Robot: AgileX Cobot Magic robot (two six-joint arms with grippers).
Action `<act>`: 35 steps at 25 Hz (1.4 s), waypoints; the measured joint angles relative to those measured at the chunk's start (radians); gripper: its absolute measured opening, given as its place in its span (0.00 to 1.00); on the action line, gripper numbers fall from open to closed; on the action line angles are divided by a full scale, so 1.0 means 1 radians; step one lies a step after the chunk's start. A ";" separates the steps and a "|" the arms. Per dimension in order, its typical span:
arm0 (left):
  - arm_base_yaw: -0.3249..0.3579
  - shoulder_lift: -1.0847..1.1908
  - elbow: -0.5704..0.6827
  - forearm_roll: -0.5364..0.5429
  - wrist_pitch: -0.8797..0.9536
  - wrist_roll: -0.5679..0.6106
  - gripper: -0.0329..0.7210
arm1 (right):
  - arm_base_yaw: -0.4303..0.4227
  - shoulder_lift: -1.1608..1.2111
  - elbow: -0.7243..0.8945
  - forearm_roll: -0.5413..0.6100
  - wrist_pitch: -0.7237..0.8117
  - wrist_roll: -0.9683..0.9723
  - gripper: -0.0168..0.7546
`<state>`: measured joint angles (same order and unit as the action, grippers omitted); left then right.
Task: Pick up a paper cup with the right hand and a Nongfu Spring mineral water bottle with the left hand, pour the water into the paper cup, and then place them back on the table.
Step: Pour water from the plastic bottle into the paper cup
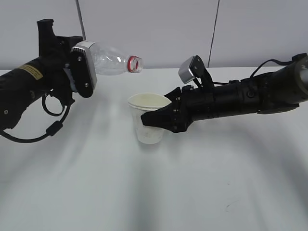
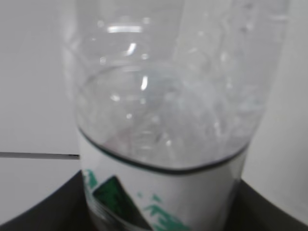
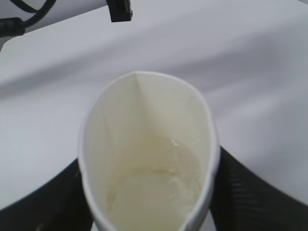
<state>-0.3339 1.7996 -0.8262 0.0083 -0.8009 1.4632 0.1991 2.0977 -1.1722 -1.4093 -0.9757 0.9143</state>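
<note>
Above the white table [image 1: 159, 192], the left hand [image 1: 79, 72] holds the bottle [image 1: 113, 61] tipped roughly level, its uncapped mouth with the red neck ring pointing right, toward the cup [image 1: 147, 124] and a little higher than its rim. The fingers are clamped on the bottle's lower body, which the grey block hides in the exterior view. From the left wrist, the bottle [image 2: 168, 120] fills the picture: clear, wrinkled plastic above, the white label with green marks below, and dark finger surfaces at both lower corners against the label.

Near the middle of the table, the right hand [image 1: 161, 118] reaches in from the right and grips the cup around its side. The cup stands about upright, its mouth squeezed out of round; whether its base touches the table or hangs just over it cannot be told. From the right wrist, the cup [image 3: 149, 159] shows a pinched oval rim between two dark fingers [image 3: 250, 192], with a shallow pool of clear water on its cream bottom.
</note>
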 joint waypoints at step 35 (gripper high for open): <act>-0.015 0.004 0.000 -0.209 0.109 -1.197 0.59 | 0.000 0.000 0.000 0.079 0.052 0.000 0.65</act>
<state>-0.3487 1.8035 -0.8262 -0.2012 -0.6920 0.2666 0.1991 2.0977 -1.1722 -1.3299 -0.9238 0.9143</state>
